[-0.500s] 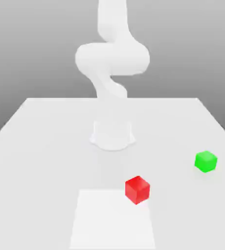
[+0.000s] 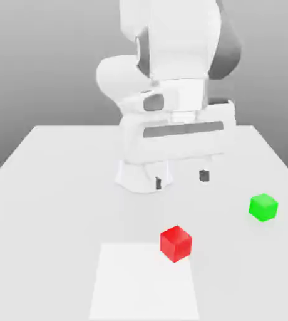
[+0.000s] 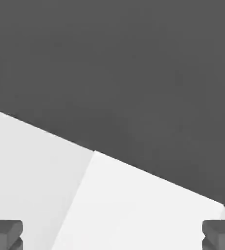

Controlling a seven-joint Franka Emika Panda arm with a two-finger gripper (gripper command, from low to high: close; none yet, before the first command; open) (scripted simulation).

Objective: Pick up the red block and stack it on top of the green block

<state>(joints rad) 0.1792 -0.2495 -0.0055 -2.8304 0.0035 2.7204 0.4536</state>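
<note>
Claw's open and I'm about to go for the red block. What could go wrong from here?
The claw hangs above the table, short of the red block; coming in low could knock it. That block sits turned, a corner toward the camera, so a misaligned claw may pinch its edges. The green block is small, so a slightly off-centre stack might topple.

Bright, plain red is observed on the red block (image 2: 175,244); plain green is noted on the green block (image 2: 263,207). The table (image 2: 59,213) is recorded as pale grey, the rectangular patch (image 2: 145,282) as unpatterned white. Dark grey is seen on the fingertips (image 2: 204,176).
</note>
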